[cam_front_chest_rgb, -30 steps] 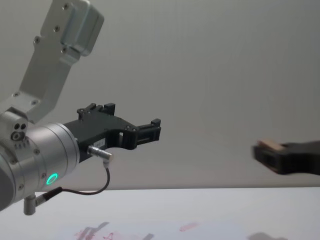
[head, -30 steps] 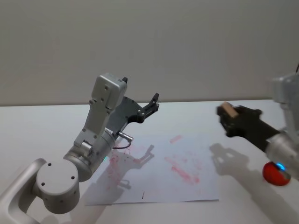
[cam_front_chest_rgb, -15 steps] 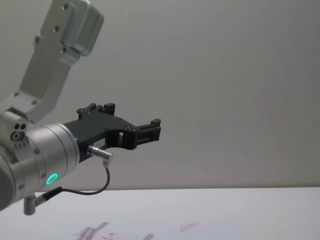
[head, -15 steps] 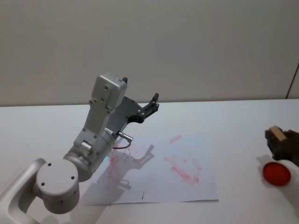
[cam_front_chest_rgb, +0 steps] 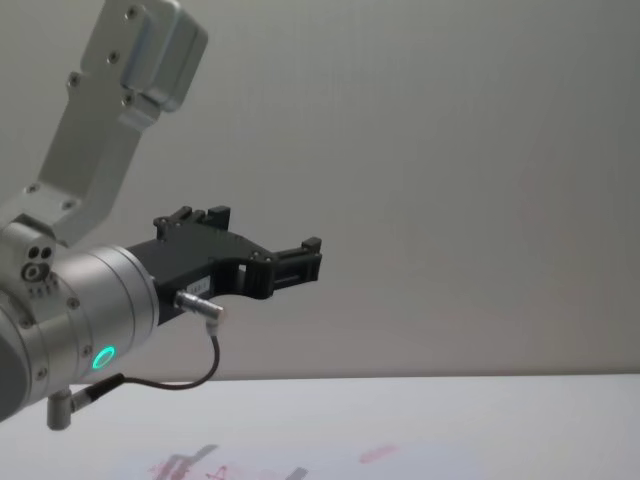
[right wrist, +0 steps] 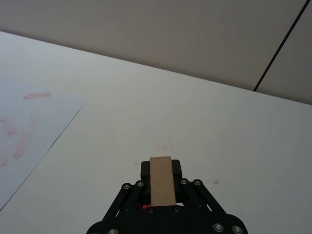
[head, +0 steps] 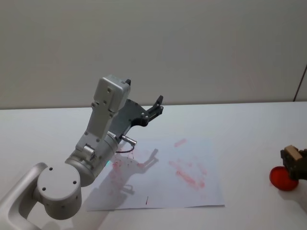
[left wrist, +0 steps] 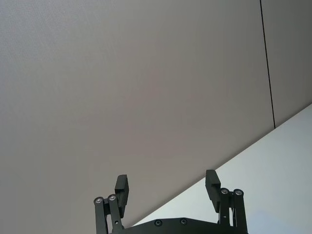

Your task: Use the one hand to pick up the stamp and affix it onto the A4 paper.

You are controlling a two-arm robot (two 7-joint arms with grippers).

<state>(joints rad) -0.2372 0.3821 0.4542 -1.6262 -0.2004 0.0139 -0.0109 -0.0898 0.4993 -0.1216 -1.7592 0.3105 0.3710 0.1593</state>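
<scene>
Head view first: right gripper [head: 293, 163] sits at the table's far right edge, pinching the tan stamp [head: 289, 154] in its tip, directly over a red ink pad [head: 283, 178] that lies just below and beside it. White paper [head: 163, 189] with pink and red marks lies well apart from that gripper, toward the table's middle. Left gripper [head: 157, 106] is raised above the paper's near-left part, pointing away toward the wall, its arm casting a shadow on the sheet. Left wrist view: left gripper [left wrist: 166, 187] has its two black fingers [left wrist: 212, 183] spread wide with nothing between them, facing the wall and a strip of white table [left wrist: 273, 161]. Right wrist view: stamp [right wrist: 162, 180] stands clamped between the right gripper's fingers, a sliver of red showing beneath it; the paper's [right wrist: 24, 141] corner lies off to one side, well apart. Chest view: left gripper [cam_front_chest_rgb: 295, 262] hangs high above the table, green ring lit on its wrist, a dark cable looping under it.
</scene>
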